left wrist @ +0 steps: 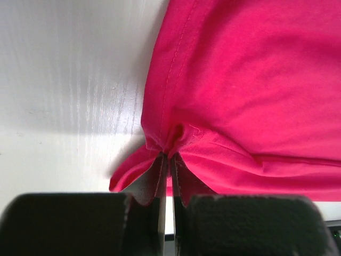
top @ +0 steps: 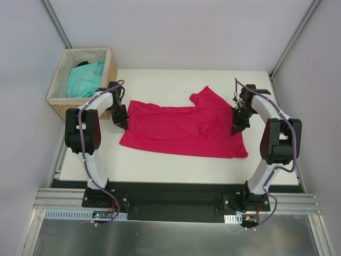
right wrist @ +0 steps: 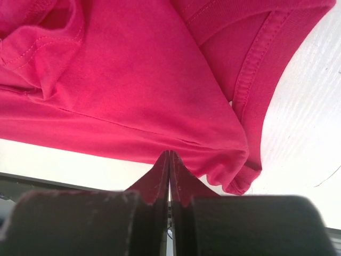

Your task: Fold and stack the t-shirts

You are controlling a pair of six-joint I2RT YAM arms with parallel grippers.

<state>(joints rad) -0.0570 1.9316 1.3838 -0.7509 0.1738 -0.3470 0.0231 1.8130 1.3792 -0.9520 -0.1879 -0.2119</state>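
Observation:
The crimson-pink t-shirt point(top: 184, 128) lies spread across the middle of the white table, one sleeve pointing to the back. My left gripper point(top: 121, 124) is shut on its left edge, fabric bunched at the tips in the left wrist view point(left wrist: 169, 152). My right gripper point(top: 236, 127) is shut and empty above its right end, which shows in the right wrist view point(right wrist: 169, 152) next to the ribbed collar point(right wrist: 261, 69). The turquoise t-shirt point(top: 85, 79) lies crumpled in the wicker basket at the back left.
The wicker basket point(top: 112, 66) stands at the table's back left corner, close to my left arm. Grey walls with metal posts enclose the table on three sides. The black mounting rail runs along the near edge point(top: 170, 197).

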